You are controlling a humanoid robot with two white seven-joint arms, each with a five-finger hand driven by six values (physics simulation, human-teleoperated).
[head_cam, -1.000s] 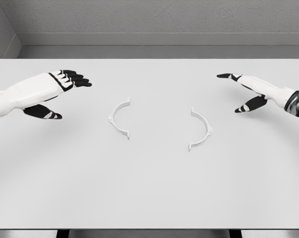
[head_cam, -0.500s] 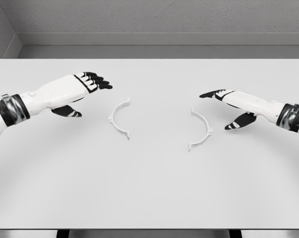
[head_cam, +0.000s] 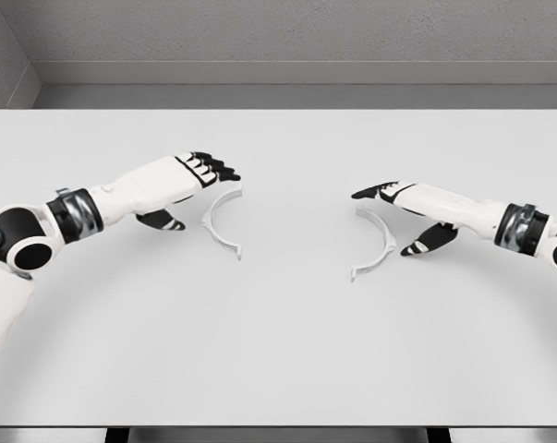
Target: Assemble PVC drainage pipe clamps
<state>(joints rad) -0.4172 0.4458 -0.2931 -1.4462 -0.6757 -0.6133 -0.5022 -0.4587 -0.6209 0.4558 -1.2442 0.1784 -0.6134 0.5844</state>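
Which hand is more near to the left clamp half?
Left. The left hand hovers beside the left clamp half, at its upper end; the right hand is far across, by the right clamp half.

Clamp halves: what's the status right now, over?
Left hand, right hand open, holding nothing. Left clamp half, right clamp half lie apart on table. Nothing between them.

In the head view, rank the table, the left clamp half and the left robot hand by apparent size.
1. table
2. left robot hand
3. left clamp half, clearly smaller than the hand, so that order is sure.
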